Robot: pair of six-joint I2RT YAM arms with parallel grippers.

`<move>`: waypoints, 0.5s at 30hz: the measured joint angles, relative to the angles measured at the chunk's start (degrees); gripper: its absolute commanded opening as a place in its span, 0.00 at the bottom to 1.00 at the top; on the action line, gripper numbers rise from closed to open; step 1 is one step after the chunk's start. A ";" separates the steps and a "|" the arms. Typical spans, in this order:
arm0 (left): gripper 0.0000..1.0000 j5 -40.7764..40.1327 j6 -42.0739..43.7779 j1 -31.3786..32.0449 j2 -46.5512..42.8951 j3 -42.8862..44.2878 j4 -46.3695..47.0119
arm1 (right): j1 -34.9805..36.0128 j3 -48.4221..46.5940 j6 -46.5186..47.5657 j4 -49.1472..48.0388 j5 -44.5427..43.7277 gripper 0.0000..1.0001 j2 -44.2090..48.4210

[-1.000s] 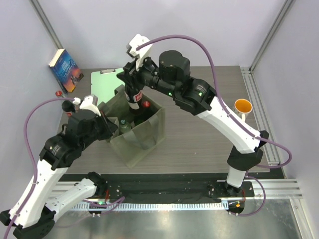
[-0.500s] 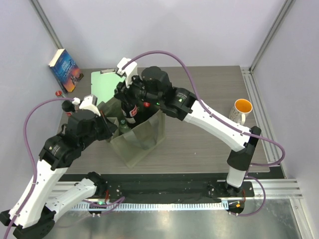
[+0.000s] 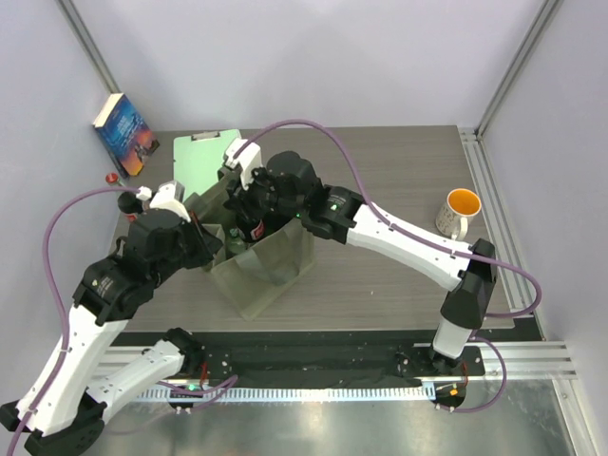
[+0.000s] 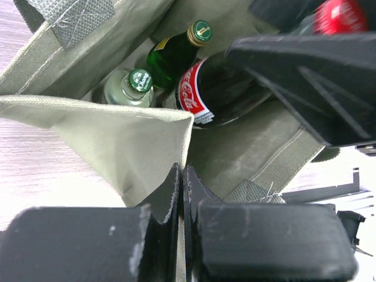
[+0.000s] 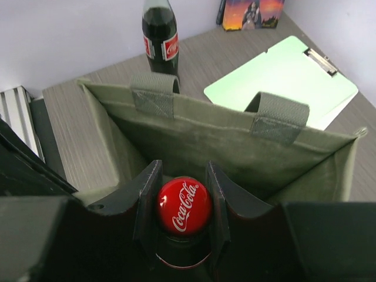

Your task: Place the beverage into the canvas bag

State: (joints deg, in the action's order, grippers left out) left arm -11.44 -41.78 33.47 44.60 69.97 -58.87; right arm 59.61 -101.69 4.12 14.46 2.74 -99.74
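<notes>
Currently the right gripper (image 5: 182, 202) is clamping the cola bottle (image 4: 214, 94) at its neck (red cap showing between the fingers), holding it low inside the canvas bag (image 3: 275, 271) beside a green bottle (image 4: 167, 59). The left gripper (image 4: 181, 179) is pinching the bag's rim, jaws closed on the fabric.

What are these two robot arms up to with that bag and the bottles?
The left gripper pinches the rim of the canvas bag, holding it open. The right gripper grips a cola bottle by its top, the bottle partly down inside the bag. A green bottle and a green-capped bottle already sit in there.
</notes>
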 measured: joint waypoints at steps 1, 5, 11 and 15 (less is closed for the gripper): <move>0.00 -0.04 -0.02 0.00 -0.02 0.04 -0.13 | 0.00 0.83 0.00 -0.28 -0.02 0.01 0.22; 0.00 -0.09 -0.02 0.00 -0.17 0.07 -0.26 | 0.00 4.83 0.00 -0.96 0.04 0.01 1.53; 0.00 -0.11 -0.04 0.00 -0.48 0.07 -0.61 | 0.00 8.74 0.00 -2.03 0.42 0.01 2.58; 0.00 -0.11 -0.04 0.00 -0.63 0.07 -0.83 | 0.00 11.08 0.04 -3.89 0.35 0.01 2.78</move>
State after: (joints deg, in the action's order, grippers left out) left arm -11.55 -41.82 33.47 43.97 70.04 -59.70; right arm 59.61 -90.61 4.16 10.57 3.09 -96.97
